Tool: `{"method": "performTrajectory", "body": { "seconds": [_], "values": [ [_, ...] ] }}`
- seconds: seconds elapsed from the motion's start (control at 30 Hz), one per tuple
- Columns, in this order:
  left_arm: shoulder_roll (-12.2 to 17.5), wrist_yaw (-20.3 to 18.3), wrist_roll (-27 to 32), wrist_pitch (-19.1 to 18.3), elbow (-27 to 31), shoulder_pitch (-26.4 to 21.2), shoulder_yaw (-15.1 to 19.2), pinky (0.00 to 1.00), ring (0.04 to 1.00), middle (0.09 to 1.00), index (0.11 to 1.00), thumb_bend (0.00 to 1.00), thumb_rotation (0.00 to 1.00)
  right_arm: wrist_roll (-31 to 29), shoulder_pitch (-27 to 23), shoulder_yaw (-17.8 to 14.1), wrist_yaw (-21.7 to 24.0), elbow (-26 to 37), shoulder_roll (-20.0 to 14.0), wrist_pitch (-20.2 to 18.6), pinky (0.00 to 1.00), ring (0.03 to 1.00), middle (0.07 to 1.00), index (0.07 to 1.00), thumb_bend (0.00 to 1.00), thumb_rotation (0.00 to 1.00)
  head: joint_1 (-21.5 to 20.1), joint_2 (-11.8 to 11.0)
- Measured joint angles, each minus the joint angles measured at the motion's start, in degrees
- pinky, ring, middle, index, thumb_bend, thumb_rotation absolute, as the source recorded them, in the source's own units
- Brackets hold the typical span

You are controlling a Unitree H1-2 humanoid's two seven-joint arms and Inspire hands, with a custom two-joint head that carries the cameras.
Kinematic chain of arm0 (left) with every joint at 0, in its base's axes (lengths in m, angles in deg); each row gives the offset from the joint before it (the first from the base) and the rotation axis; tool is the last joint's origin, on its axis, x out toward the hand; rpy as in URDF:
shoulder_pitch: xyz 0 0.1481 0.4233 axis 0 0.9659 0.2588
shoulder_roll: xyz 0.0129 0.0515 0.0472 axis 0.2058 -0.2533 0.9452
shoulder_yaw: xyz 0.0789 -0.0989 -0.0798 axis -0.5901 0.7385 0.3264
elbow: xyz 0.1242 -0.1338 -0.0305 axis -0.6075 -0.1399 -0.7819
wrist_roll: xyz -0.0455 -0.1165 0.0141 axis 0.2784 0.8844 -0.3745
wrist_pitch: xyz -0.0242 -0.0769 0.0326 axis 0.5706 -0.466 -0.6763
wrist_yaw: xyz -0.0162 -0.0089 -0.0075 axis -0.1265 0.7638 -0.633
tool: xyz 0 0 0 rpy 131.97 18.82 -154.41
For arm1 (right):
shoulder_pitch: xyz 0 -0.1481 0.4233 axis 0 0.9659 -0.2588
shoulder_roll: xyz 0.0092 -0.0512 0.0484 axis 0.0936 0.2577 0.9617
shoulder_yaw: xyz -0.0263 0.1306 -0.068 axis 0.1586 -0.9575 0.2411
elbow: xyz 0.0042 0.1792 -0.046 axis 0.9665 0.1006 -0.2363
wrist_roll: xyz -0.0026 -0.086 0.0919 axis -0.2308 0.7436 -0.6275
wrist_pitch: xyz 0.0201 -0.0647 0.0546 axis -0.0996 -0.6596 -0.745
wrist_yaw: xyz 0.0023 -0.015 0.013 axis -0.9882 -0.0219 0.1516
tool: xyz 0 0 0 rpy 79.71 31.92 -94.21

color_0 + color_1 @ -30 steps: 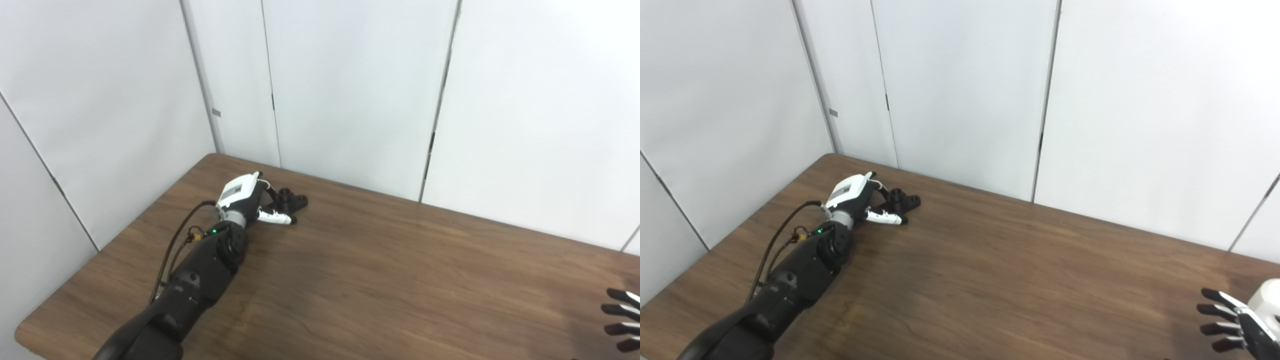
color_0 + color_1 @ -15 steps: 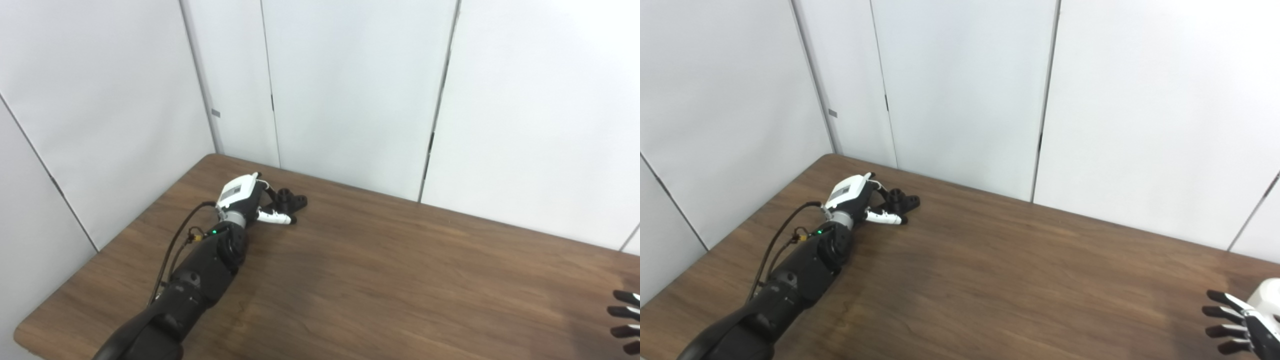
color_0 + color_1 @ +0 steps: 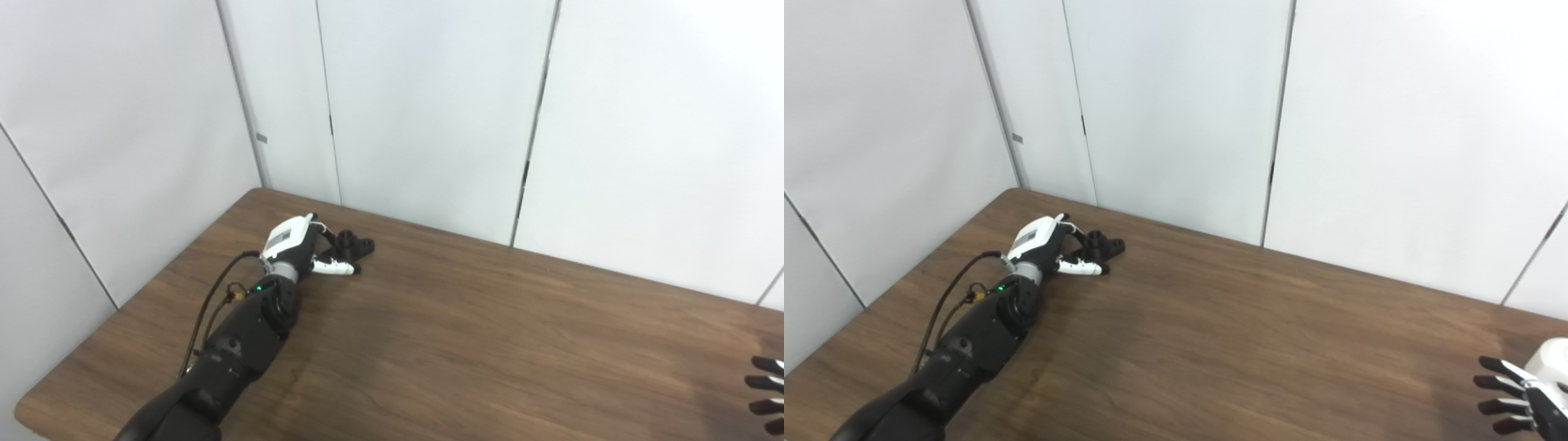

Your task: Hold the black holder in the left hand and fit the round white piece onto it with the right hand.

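The black holder lies on the brown table near its far left corner. My left hand rests against the holder's left side. Its thumb stretches out along the table just in front of the holder, and its fingers reach over the holder's near part, mostly hidden by the back of the hand. The holder sits on the table, not lifted. My right hand hovers at the bottom right edge with fingers spread and nothing in it. The round white piece shows partly beside it in the right eye view.
White wall panels stand close behind the table's far edge and along its left side. A black cable loops beside my left forearm.
My right hand has slid a little toward the right picture edge. The left hand stays at the holder, and the whole picture has shifted slightly.
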Motion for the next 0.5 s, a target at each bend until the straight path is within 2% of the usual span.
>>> {"method": "performTrajectory", "body": {
  "seconds": [0.5],
  "values": [
    [0.01, 0.26, 0.21, 1.37, -0.32, 0.30, 0.17, 1.00, 1.000, 0.984, 0.658, 0.90, 0.26, 0.78, 0.00, 0.01, 0.61, 0.63, -0.98, -1.62, 0.49, 0.605, 0.705, 0.771, 0.69, 0.00, -0.26, 0.53]
  ]
}}
